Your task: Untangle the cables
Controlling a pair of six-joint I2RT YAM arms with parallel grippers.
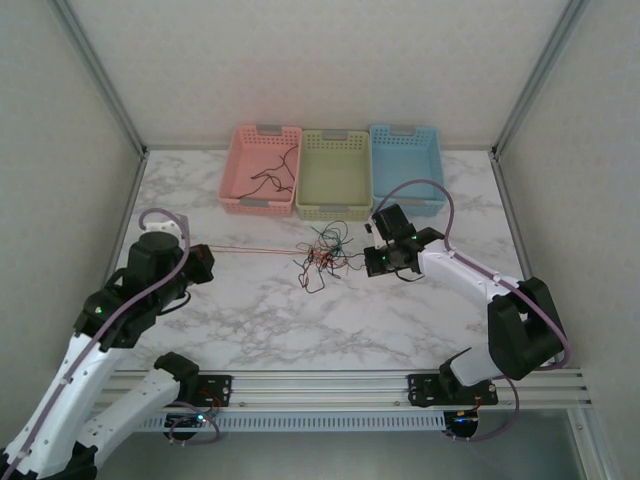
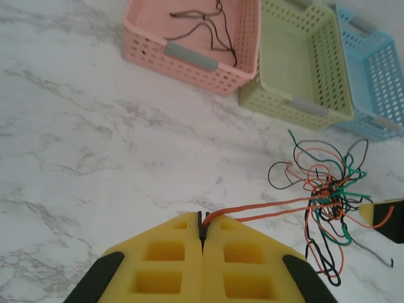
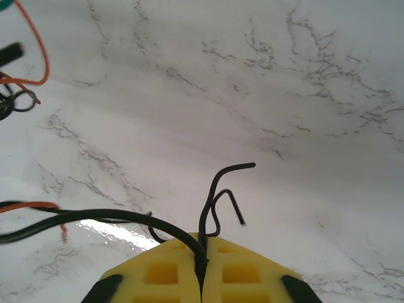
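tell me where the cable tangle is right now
In the top view the cable tangle lies mid-table, just in front of the green basket, with the right gripper at its right edge.

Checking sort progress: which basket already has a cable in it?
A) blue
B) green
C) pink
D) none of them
C: a dark cable lies looped inside the pink basket, while the green basket and the blue basket show bare floors.
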